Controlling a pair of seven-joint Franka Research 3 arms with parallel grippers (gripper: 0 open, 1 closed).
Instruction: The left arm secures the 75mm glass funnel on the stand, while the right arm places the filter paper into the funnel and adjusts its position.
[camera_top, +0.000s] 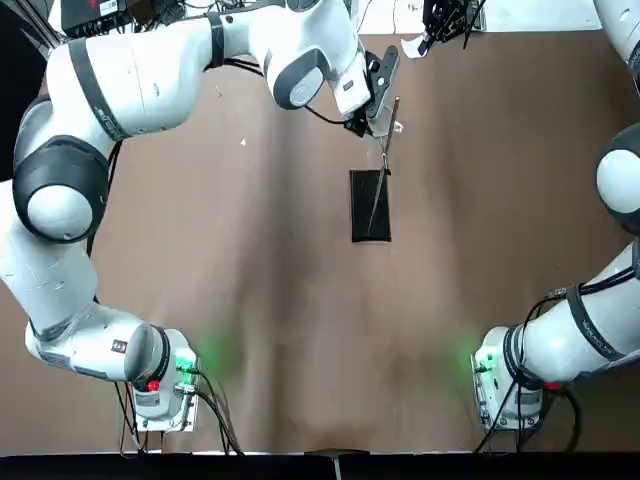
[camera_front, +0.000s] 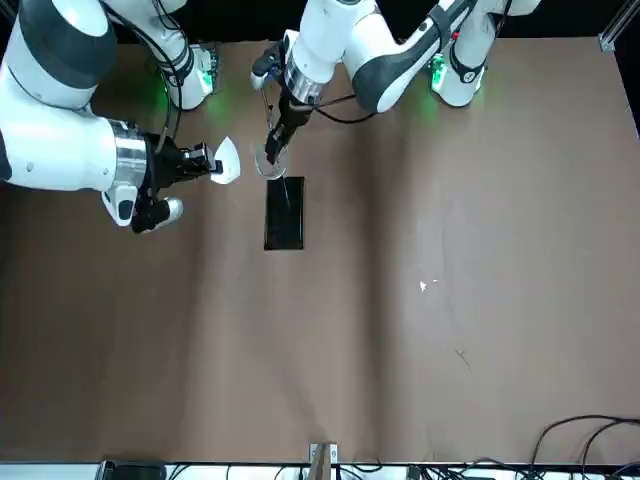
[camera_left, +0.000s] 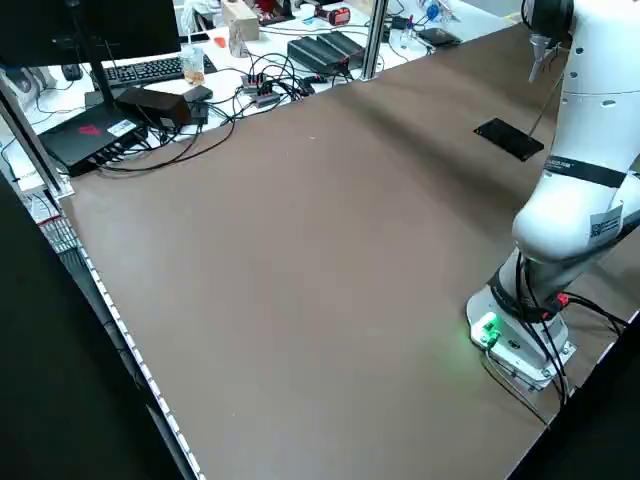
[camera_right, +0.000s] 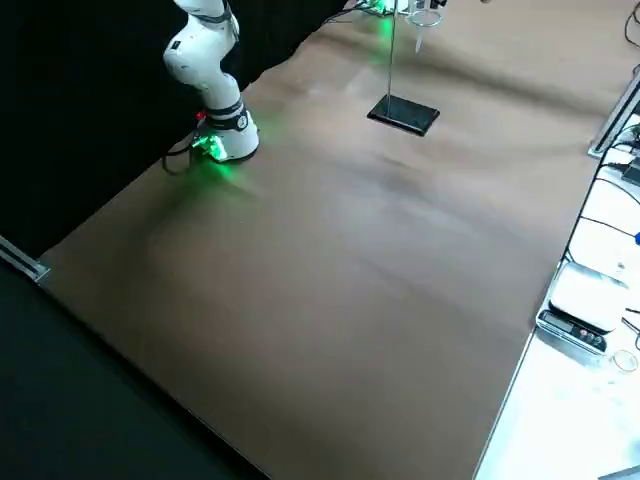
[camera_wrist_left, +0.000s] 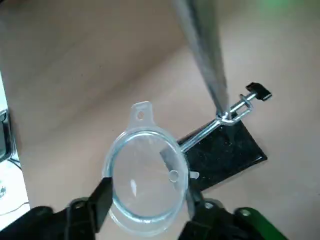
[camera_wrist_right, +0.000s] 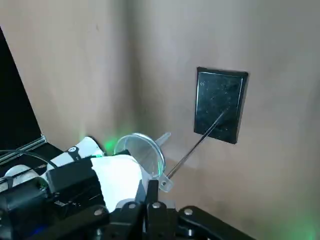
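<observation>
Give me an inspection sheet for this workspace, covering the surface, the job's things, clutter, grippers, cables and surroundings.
Surface: brown table, a small white speck on it.
Job's things: stand upright on its black base; glass funnel at the stand's ring; filter paper held in the air beside the stand, not yet in the funnel.
Clutter: nothing else seen on the table.
Grippers: left gripper half open at the funnel; right gripper shut on the filter paper.
Cables: bundles at both arm bases.
Surroundings: desk with keyboard and electronics past one edge; a scale past another.
</observation>
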